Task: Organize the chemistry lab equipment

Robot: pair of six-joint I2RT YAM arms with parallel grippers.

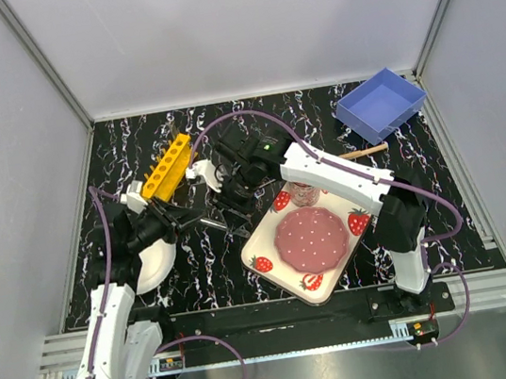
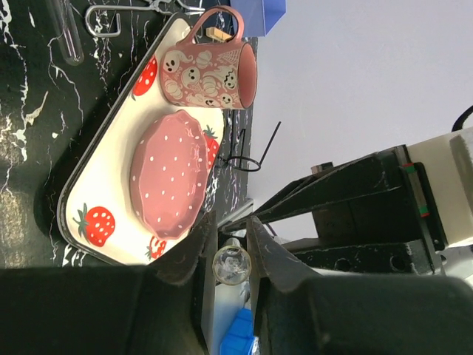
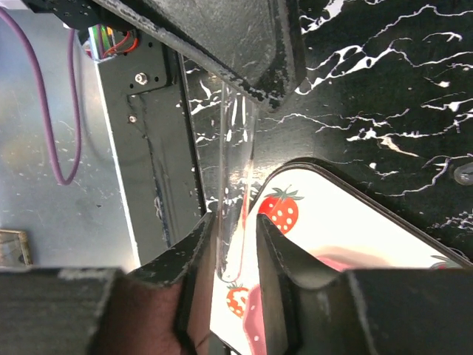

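A thin clear tube runs between both grippers above the table, left of the strawberry tray. My left gripper is shut on it; the tube's round end shows between its fingers. My right gripper stands closely around the tube's other end, with a narrow gap at one finger. In the top view the left gripper and right gripper meet. The yellow rack lies behind them. Another clear tube and the metal scissors lie beyond the tray. A wooden stick lies at the right.
The strawberry-print tray holds a pink dish and a pink mug. A round white plate sits under the left arm. A blue box stands at the back right.
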